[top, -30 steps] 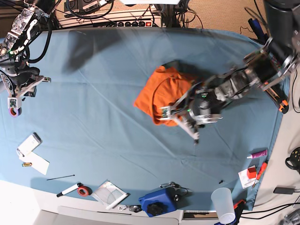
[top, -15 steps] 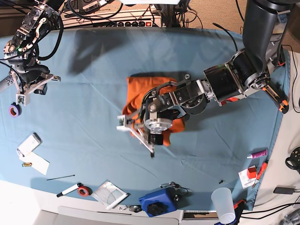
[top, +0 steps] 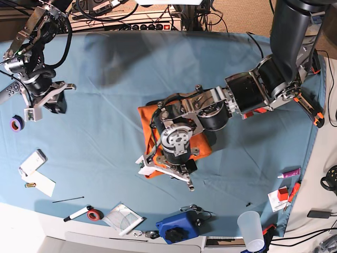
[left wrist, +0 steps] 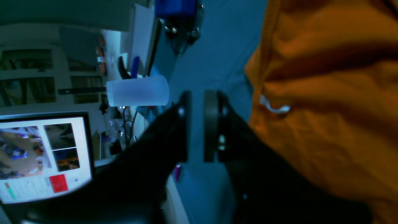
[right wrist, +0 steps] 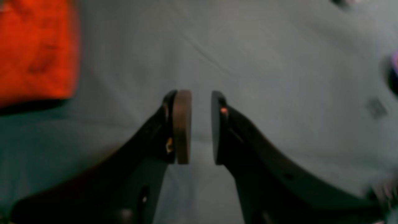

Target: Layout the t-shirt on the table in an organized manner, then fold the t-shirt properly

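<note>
The orange t-shirt (top: pixel 150 118) lies bunched in the middle of the table (top: pixel 105 79), with the left arm's wrist over most of it. My left gripper (top: pixel 171 171) reaches past the shirt's near edge. In the left wrist view the left gripper (left wrist: pixel 196 124) has its jaws a narrow gap apart with only blue cloth between them. The t-shirt (left wrist: pixel 326 93) and its white label (left wrist: pixel 273 107) lie just right of the fingers. My right gripper (top: pixel 47 101) hangs at the far left, well away. In its own view the right gripper (right wrist: pixel 200 124) is slightly open and empty, with the t-shirt (right wrist: pixel 34 46) at upper left.
A plastic cup (top: pixel 250 229) and a blue device (top: pixel 176 226) stand at the front edge. Markers, a red tape ring (top: pixel 95 214) and white cards (top: pixel 34 163) lie front left. A purple tape roll (top: pixel 16 124) sits at the left. A monitor (left wrist: pixel 43 155) stands beyond the table.
The left arm has swung across the table toward its middle and front, and the t-shirt has shifted with it. Its jaws narrowed. The right arm edged inward.
</note>
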### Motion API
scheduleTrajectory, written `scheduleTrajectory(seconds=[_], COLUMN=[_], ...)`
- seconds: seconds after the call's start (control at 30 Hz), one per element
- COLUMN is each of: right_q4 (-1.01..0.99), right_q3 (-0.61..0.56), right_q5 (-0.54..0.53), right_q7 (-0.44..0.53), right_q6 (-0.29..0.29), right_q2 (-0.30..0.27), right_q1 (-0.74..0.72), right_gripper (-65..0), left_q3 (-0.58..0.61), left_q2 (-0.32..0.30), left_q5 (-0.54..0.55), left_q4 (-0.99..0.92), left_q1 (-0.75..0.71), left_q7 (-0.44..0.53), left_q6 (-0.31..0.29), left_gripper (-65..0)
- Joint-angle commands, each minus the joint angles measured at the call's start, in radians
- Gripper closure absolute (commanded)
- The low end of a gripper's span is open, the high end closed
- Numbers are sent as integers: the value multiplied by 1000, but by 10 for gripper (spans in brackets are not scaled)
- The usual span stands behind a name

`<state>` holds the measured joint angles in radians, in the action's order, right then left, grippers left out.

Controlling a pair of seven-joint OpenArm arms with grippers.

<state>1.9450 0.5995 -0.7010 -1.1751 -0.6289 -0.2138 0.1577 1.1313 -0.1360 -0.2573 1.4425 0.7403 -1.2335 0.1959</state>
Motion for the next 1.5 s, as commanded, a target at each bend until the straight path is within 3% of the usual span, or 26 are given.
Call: scheduleTrajectory(seconds=[0.0, 0.03, 0.13, 0.33, 0.43, 0.53, 0.73, 0.93, 1.07, 1.17, 1.33, 1.47], right_q4=[17, 17, 17, 14, -28, -132, -406, -675, -739, -709, -559, -366], right_q3=[3, 3, -24, -256, -390, -494, -603, -619, -616, -588, -495, -397], right_q5=[-56, -108, -222, -173, -96, -53, -49, 18, 17, -29, -162, -214], right_q7=[23, 21, -4, -2, 34, 54, 64, 79, 38, -54, -221, -221], right_q6=[-27, -62, -69, -69, -69, -69, -69, -69, -69, -69, -62, -60], right_q2=[-16, -16, -16, -15, -6, 34, 116, 178, 177, 177, 178, 174], right_q1=[-12, -17, -53, -158, -215, -277, -402, -466, -468, -471, -470, -460], right_gripper=[-118, -118, -117, -117, -117, -83, -72, -71, 0, 0, 0, 0], left_q3=[-11, -19, -105, -419, -573, -697, -809, -817, -855, -923, -1061, -1177], left_q2=[21, 34, 71, 89, 58, 2, -104, -190, -226, -244, -293, -315], left_q5=[-56, -91, -163, -154, -80, 39, 129, 132, 132, 167, 331, 430], left_q4=[16, 17, 32, 104, 151, 194, 253, 325, 385, 423, 489, 531], left_q1=[23, 13, -46, -186, -225, -262, -346, -447, -517, -572, -659, -733], left_q7=[-15, -30, -59, -56, -37, -21, -6, 0, 3, 10, 30, 30], left_q6=[24, 43, 67, 44, 40, -11, -40, -40, -40, -41, -122, -173], left_gripper=[-25, 0, 0, 0, 0, 0, 0, 0, 0, 0, 0, 0])
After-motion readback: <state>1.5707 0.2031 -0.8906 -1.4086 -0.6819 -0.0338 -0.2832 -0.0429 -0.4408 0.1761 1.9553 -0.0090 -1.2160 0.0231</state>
